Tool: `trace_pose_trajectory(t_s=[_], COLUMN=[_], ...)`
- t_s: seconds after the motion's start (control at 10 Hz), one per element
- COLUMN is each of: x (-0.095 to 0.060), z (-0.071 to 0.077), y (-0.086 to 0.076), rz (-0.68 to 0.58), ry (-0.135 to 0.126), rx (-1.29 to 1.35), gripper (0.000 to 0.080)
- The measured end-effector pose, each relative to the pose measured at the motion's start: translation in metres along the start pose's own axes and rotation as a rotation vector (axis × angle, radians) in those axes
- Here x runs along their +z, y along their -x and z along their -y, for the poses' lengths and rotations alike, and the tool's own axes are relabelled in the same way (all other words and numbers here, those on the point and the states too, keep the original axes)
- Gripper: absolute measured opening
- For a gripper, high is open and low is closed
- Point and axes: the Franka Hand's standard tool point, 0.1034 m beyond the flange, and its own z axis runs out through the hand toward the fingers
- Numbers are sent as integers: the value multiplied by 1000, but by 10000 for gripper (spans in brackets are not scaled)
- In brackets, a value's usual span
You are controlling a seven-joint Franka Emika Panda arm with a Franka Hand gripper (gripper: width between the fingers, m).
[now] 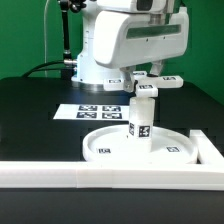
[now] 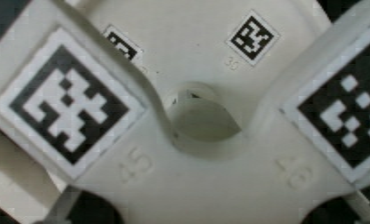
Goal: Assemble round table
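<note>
The large round disc [image 1: 140,150] lies flat near the front border bar. The short thick post [image 1: 141,120] stands upright in its middle, with a tag on its side. The small cross-shaped piece [image 1: 157,85] sits level at the post's top. My gripper [image 1: 150,76] comes down from above and is shut on it. In the wrist view the cross-shaped piece [image 2: 182,150] fills the picture, with tagged arms spreading out and the post showing in the gap between two of them. My gripper [image 2: 208,208] shows only as dark fingertips [image 2: 89,212] at either side of the piece.
The marker board [image 1: 98,110] lies flat on the black table behind the disc. A long white border bar [image 1: 100,176] runs along the front, and another [image 1: 207,146] runs along the exterior view's right. The robot's base and cables stand at the back.
</note>
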Motion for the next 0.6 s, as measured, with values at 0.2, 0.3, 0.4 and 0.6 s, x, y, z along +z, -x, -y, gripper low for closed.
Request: trace_pose_trajectory(t_s=[0.2,0.3,0.4,0.6], x=[2,3,6,10], z=[-1,-1,-1,-2], y=[1,3,5,9], rz=[2,4,4,2], ry=[-2,-3,-3,-3], rx=[2,3,5,11], gripper=[465,465,465,465])
